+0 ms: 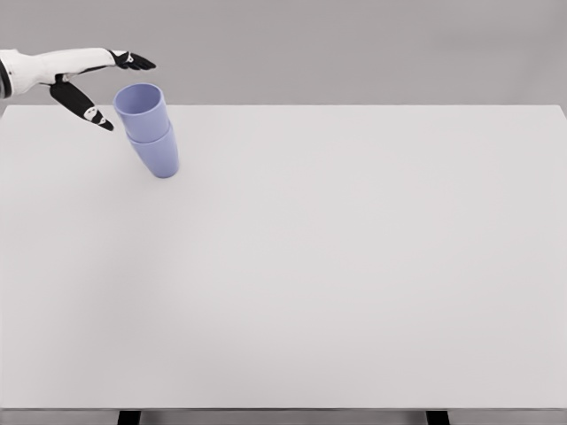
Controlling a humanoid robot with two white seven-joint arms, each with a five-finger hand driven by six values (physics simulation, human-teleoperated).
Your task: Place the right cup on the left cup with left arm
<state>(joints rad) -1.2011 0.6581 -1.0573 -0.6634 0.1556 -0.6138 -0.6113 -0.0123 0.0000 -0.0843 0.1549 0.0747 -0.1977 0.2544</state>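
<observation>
Upper cup [139, 107] is already nested in the lower cup [157, 154] at the far-left of the bench [354, 266], left hand [111, 88] spread open beside it holding nothing, but the stack looks tilted so a stray finger brush could tip it.

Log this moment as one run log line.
left hand: open, beside cups | upper cup: nested in lower cup | stack: on table, far left | right hand: unseen
</observation>
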